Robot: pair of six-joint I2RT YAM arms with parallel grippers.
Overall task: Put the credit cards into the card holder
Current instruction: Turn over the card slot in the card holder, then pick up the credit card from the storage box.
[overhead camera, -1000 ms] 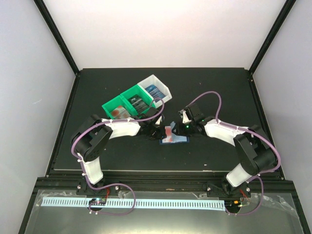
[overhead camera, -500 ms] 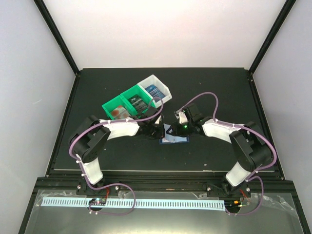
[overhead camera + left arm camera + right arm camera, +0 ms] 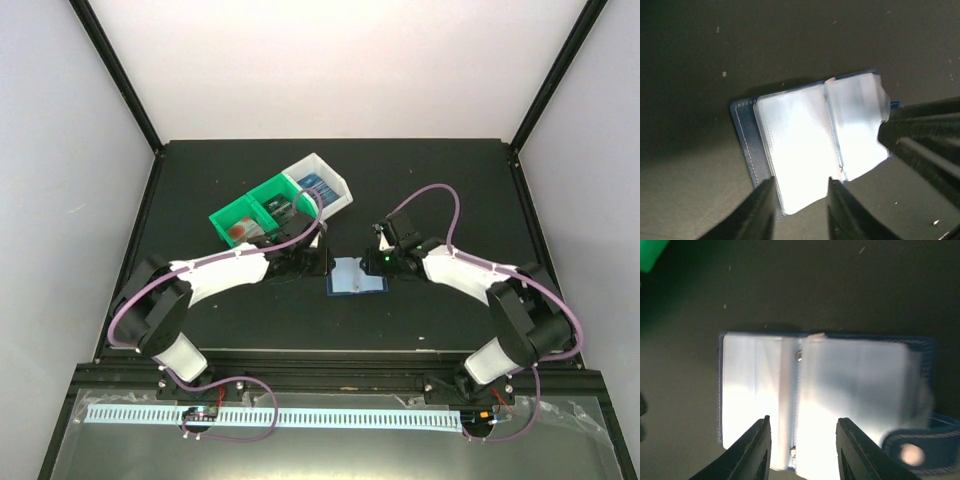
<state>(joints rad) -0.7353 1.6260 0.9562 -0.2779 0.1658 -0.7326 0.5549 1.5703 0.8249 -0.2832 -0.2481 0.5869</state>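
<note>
Lying open and flat on the dark table, the wallet sits between the two arms with its pale, clear pockets facing up, which is the way it must lie for anything to be slid in. The left gripper hangs at the wallet's left edge with its jaws a modest way apart and nothing between them. It looks free to go for another card rather than busy with one. The right gripper hovers low over the fold, jaws parted about as wide as the spine area and also empty. From that spot it could press the pages down so the book does not flop shut, though I cannot tell whether the fingers actually touch the plastic. The snap tab trails off the right side, out of the way of the pockets. A pinkish sliver shows at the top of the fold; it may be the corner of a card already tucked in, but it is too small to be sure. More cards wait in the green-and-white bin just behind the left arm, near the wallet, so reaching into a compartment seems the likely next job.
</note>
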